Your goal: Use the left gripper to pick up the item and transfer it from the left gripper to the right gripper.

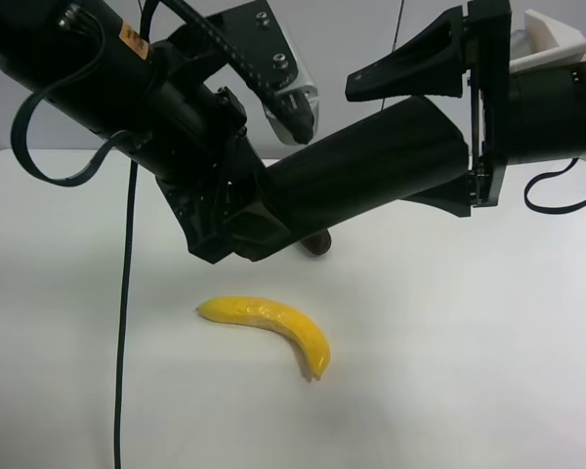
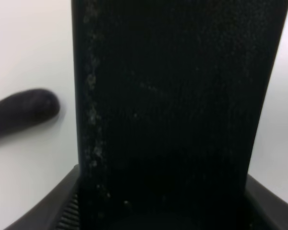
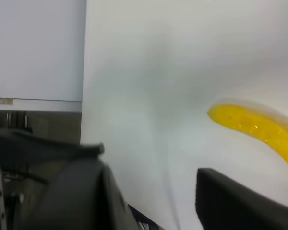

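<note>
The left gripper (image 1: 230, 230) squeezes the item (image 1: 342, 181); the right gripper (image 1: 381, 145) is spread wide around its end, holding nothing; squeeze right first, then let go left.

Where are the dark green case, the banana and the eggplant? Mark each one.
dark green case (image 1: 371, 166), exterior high view, middle of its broad side.
banana (image 1: 273, 319), exterior high view, middle of its curved body.
eggplant (image 2: 24, 112), left wrist view, middle of the visible rounded end.

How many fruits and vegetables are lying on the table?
2. The yellow banana lies in the open; the dark eggplant lies farther back, mostly hidden by the held dark case. Others may be hidden.
</note>
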Available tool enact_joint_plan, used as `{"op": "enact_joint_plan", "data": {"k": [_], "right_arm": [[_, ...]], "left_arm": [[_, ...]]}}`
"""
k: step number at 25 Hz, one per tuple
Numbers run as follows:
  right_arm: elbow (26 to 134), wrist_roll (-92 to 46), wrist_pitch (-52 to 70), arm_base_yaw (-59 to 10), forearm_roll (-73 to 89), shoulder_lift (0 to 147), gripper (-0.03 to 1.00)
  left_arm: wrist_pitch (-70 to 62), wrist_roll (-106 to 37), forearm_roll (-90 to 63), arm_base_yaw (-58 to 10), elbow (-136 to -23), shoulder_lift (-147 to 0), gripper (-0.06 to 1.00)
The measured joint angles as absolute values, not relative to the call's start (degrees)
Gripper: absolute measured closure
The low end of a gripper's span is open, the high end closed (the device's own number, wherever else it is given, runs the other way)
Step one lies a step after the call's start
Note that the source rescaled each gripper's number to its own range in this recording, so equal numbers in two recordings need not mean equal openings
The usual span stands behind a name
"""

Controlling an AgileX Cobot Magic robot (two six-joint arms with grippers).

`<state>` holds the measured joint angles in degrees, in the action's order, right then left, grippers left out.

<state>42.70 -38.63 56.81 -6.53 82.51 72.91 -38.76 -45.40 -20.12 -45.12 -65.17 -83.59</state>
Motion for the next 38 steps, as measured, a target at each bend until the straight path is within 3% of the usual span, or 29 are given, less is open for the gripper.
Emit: {"op": "enact_joint_plan", "data": {"k": [3, 11, 17, 26, 27, 28, 29, 30, 31, 34, 38], "right_arm": [[42.7, -38.6, 57.5, -6.5, 82.8, 73.4, -0.02], [42.7, -38.3, 62.0, -6.5, 83.2, 73.5, 0.37], [42.9, -37.1, 63.6, -6.5, 82.6, 73.5, 0.52], [42.9, -36.7, 63.2, -6.5, 80.7, 73.5, 0.56], [42.9, -36.7, 63.2, -6.5, 80.6, 73.5, 0.57], [42.9, -36.5, 63.1, -6.5, 80.3, 73.5, 0.59], [42.9, -36.1, 63.0, -6.5, 79.5, 73.5, 0.75], [42.9, -36.0, 62.7, -6.5, 79.2, 73.5, 0.91], [42.9, -36.0, 62.7, -6.5, 79.2, 73.5, 0.93], [42.9, -36.0, 62.7, -6.5, 79.2, 73.5, 0.93], [42.9, -35.8, 62.7, -6.5, 79.4, 73.5, 0.93]], "left_arm": [[-37.1, -46.1, -20.3, -46.7, -65.2, -83.6, 0.90], [-34.7, -46.8, -20.1, -47.2, -65.2, -83.6, 0.93], [-34.3, -46.9, -20.1, -47.2, -65.2, -83.6, 0.94], [-34.5, -47.0, -19.1, -47.3, -65.1, -83.6, 0.93], [-34.0, -47.0, -18.8, -47.3, -65.1, -83.6, 0.80], [-32.6, -46.9, -18.7, -47.3, -65.1, -83.6, 0.55], [-31.4, -46.7, -18.7, -47.3, -65.1, -83.6, 0.30], [-30.8, -46.7, -18.4, -47.3, -65.1, -83.6, 0.16], [-30.3, -46.7, -18.1, -47.3, -65.1, -83.6, 0.06], [-29.9, -46.7, -16.9, -47.3, -65.2, -83.6, -0.04], [-29.8, -46.7, -14.9, -47.3, -65.2, -83.0, -0.05]]}}
